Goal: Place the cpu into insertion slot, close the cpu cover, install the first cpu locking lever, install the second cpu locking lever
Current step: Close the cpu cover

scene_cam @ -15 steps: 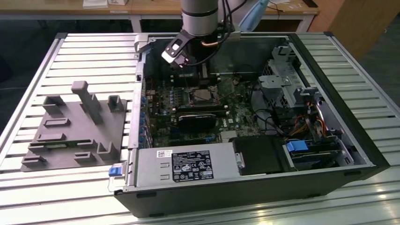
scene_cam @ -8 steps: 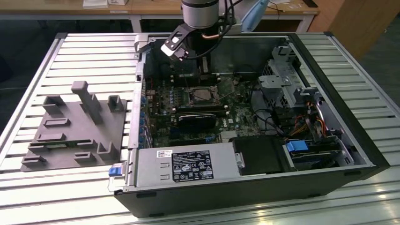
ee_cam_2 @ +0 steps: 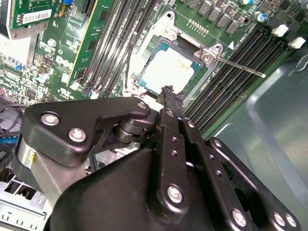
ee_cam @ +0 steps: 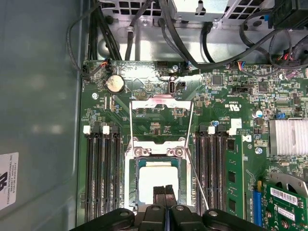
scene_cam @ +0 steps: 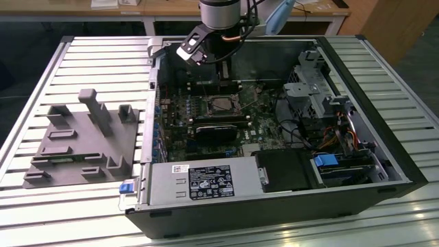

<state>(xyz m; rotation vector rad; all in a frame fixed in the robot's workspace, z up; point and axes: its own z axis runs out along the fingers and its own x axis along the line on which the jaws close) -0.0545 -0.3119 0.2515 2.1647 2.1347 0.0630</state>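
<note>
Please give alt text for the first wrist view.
The closed black pincer is at the edge of the cpu, which lies in the insertion slot of a green motherboard, with memory slots on both sides.

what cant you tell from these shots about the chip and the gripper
- First wrist view: one edge of the chip, hidden behind the gripper.
- Both wrist views: whether the gripper touches the chip; its own tips hide the contact.
- Exterior view: whether the chip sits in the socket; too small.
- First wrist view: one end of the lever, covered by the gripper's body.
</note>
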